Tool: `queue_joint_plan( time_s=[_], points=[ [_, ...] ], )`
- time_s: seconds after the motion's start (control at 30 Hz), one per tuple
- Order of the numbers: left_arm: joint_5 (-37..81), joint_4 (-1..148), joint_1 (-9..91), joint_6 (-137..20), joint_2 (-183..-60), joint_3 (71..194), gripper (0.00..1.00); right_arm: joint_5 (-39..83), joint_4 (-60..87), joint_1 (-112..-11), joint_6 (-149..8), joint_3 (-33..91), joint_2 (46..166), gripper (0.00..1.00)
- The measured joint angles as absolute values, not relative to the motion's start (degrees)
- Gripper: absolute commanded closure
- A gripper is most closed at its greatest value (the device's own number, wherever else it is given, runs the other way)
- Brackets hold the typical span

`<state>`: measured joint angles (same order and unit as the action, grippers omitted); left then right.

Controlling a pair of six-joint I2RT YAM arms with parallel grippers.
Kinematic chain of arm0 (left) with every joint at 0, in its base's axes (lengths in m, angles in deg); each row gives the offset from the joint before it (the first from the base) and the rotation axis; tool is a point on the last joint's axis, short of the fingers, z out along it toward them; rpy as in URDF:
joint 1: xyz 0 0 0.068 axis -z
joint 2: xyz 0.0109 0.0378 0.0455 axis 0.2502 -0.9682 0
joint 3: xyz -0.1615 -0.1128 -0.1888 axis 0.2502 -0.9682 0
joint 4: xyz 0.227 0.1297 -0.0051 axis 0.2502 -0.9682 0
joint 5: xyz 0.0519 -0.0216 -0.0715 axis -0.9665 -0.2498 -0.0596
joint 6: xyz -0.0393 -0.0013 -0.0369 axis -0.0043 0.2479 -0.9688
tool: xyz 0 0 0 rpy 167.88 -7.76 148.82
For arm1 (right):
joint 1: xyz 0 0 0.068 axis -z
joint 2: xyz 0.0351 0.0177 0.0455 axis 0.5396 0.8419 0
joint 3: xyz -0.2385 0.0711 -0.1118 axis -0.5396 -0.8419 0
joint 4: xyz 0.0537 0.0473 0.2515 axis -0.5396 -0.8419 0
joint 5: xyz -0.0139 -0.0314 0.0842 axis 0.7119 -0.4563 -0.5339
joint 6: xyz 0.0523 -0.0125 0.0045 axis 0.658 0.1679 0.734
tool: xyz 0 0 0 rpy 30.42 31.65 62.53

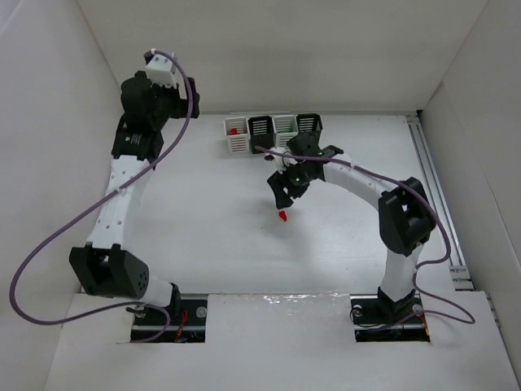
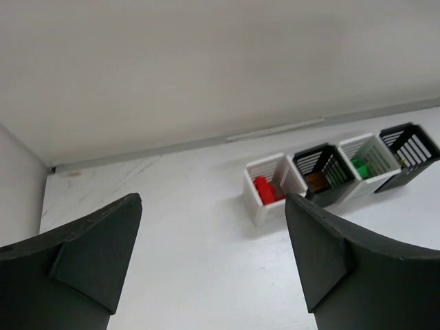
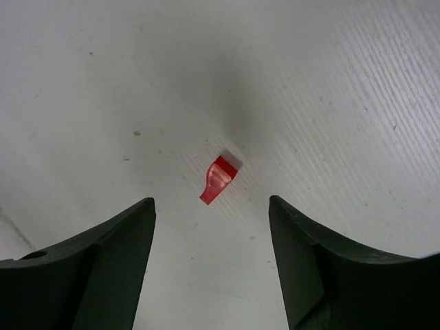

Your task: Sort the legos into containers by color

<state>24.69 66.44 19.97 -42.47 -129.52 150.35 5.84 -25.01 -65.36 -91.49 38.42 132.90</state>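
Right wrist view has the red lego piece (image 3: 218, 180) lying alone on the white table (image 3: 344, 103), below the gap of my right gripper (image 1: 283, 197), whose fingers stand wide apart and hold nothing. I judge the piece light, stiff and smooth, easy to flick away. It looks wedge-shaped, so I would pinch its two flat sides. My left gripper (image 2: 213, 199) is also spread and empty, facing the white bin (image 2: 253, 203) with red bricks (image 2: 264, 189).

The left gripper (image 2: 213, 206) is held high with jaws wide apart; the right gripper (image 3: 210, 203) points down, jaws apart.
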Motion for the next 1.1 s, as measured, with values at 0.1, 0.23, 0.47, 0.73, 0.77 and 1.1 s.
queue_joint_plan(
  time_s=[0.1, 0.23, 0.47, 0.73, 0.77, 1.1],
  points=[
    [23.1, 66.9, 19.5, -42.5, -126.4, 144.5, 0.15, 11.0, -25.1, -66.7, -88.1, 38.2, 133.6, 0.28],
    [21.9, 65.8, 19.2, -42.5, -126.5, 140.3, 0.15, 17.0, -24.9, -68.6, -83.4, 38.0, 133.6, 0.29],
    [21.5, 65.0, 19.1, -42.3, -126.8, 139.7, 0.14, 24.0, -24.9, -72.7, -76.0, 35.4, 133.6, 0.29],
    [22.6, 65.0, 19.1, -42.3, -128.9, 139.9, 0.14, 28.6, -24.1, -74.7, -72.3, 30.8, 133.5, 0.3],
    [22.8, 65.0, 19.1, -42.3, -129.2, 140.0, 0.14, 28.9, -24.0, -74.7, -72.0, 30.6, 133.5, 0.3],
    [23.6, 65.0, 19.1, -42.3, -129.7, 140.1, 0.14, 30.3, -22.4, -74.7, -70.4, 32.1, 136.4, 0.46]
  ],
)
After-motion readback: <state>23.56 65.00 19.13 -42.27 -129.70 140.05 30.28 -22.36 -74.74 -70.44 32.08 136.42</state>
